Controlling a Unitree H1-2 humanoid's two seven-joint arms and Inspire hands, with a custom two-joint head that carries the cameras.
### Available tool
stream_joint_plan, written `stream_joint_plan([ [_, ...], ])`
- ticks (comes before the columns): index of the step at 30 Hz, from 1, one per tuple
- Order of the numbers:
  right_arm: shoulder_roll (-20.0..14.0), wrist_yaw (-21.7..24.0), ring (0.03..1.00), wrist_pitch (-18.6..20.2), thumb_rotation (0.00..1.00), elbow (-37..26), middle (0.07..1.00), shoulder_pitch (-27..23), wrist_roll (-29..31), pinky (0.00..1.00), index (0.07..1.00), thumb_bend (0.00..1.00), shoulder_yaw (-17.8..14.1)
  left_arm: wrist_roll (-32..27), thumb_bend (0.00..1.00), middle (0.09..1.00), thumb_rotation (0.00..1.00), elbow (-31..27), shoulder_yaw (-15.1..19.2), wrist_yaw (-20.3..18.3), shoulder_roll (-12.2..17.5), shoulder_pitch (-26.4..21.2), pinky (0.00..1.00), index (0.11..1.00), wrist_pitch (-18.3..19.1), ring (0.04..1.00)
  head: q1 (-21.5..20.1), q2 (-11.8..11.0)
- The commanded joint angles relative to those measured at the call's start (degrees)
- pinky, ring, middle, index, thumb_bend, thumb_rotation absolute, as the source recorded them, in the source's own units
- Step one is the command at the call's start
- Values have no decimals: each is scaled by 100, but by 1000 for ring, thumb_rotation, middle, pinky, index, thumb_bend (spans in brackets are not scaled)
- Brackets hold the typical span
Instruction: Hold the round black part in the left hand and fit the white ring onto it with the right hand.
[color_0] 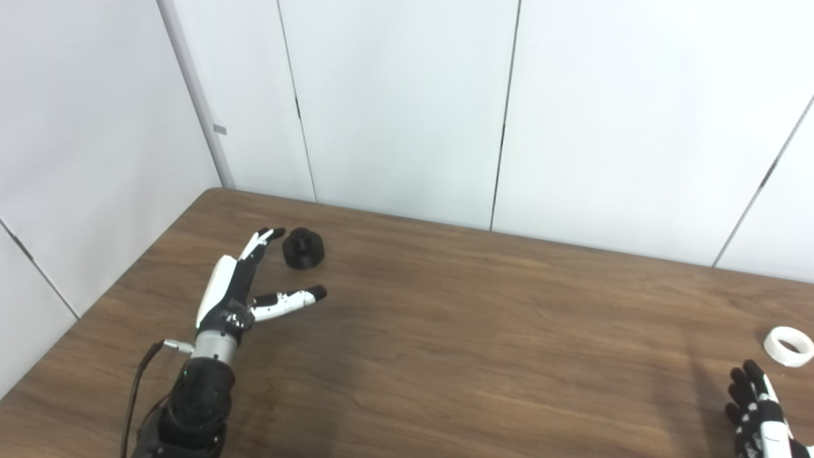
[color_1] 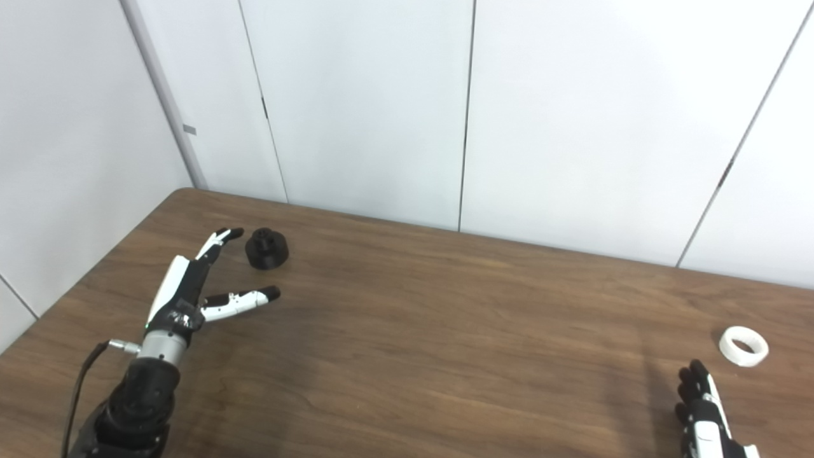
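There are no words, numbers, labels or signs to read anywhere in these pictures.
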Motion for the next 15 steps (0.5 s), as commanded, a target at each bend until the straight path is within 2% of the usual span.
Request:
stream_joint_plan([
  [1, -14, 2, 999, -34, 1000, -253, 981, -81, -1, 1000, 1000, 405, -4, 134, 967, 1000, 355, 71, 29, 174, 261, -355, 1000, 919, -83, 1000, 0, 0],
  [4, -21, 11, 1000, 7, 1000, -308, 977, -62, -24, 1000, 1000, 380, 20, 278, 970, 1000, 353, 329, -42, 202, 351, -579, 1000, 915, 39, 1000, -5, 13],
  [15, -2, 6, 1000, 170, 1000, -450, 980, -26, -2, 1000, 1000, 393, 21, 574, 1000, 984, 342, 1336, -392, 265, 629, -1340, 1000, 892, 296, 1000, -33, 45],
])
